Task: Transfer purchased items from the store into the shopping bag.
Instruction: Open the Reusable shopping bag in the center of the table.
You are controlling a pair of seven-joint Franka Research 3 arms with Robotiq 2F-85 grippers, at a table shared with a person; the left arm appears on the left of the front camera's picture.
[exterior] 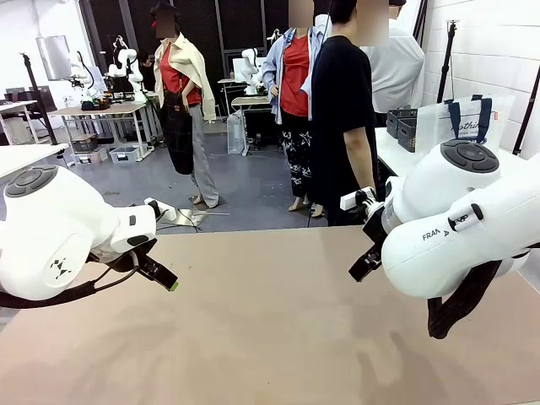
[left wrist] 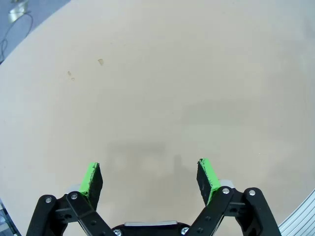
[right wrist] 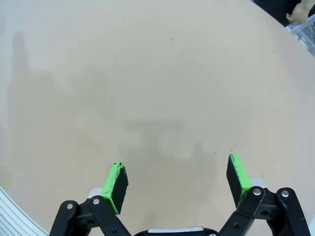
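Left hand (left wrist: 150,172) and right hand (right wrist: 177,172) both hang released and empty over the tabletop (left wrist: 157,73), poised to start, I'd judge, since the shopping bag (exterior: 462,122) and store basket (exterior: 405,126) sit well beyond the right hand.

front cam: I look from my side across the table (exterior: 253,337) at a person (exterior: 342,110) | wrist cams: I look down close, same table

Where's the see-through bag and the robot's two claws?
shopping bag (exterior: 434,126), front view, its clear front wall.
left gripper (left wrist: 147,166), left wrist view, gap between open fingertips.
right gripper (right wrist: 175,164), right wrist view, gap between open fingertips.
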